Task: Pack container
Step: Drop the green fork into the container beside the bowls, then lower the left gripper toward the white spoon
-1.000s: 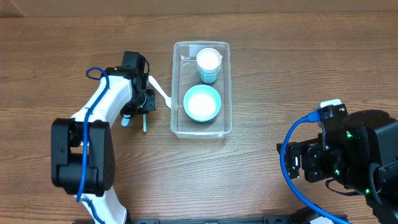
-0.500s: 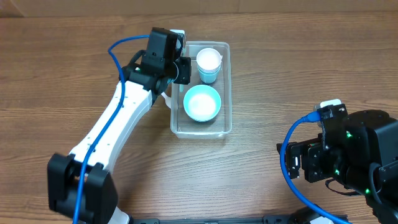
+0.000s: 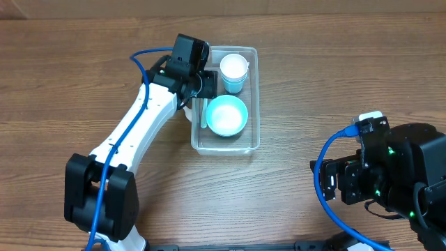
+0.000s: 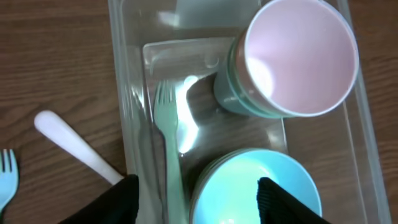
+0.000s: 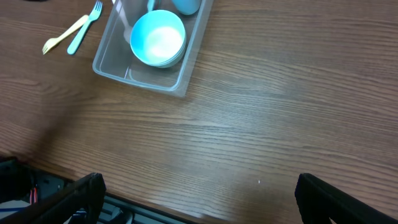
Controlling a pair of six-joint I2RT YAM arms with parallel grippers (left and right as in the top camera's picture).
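Right gripper [image 5: 199,185] sits at the near edge, jaws apart and empty. Left gripper [image 4: 198,186] hangs over the container [image 3: 226,145] on the far middle of the table [image 3: 313,70], jaws wide apart, gripping nothing. Container holds bowl [image 3: 226,115] at near end, green fork [image 4: 166,143] flat along left wall and cup [image 3: 234,70] at far end. Looks mostly packed, but blue fork [image 4: 7,177] and white utensil [image 4: 74,146] lie outside just left, likely yet to load.

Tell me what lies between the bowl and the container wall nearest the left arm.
A pale green fork, inside the container beside the bowl; the left wrist view shows it.
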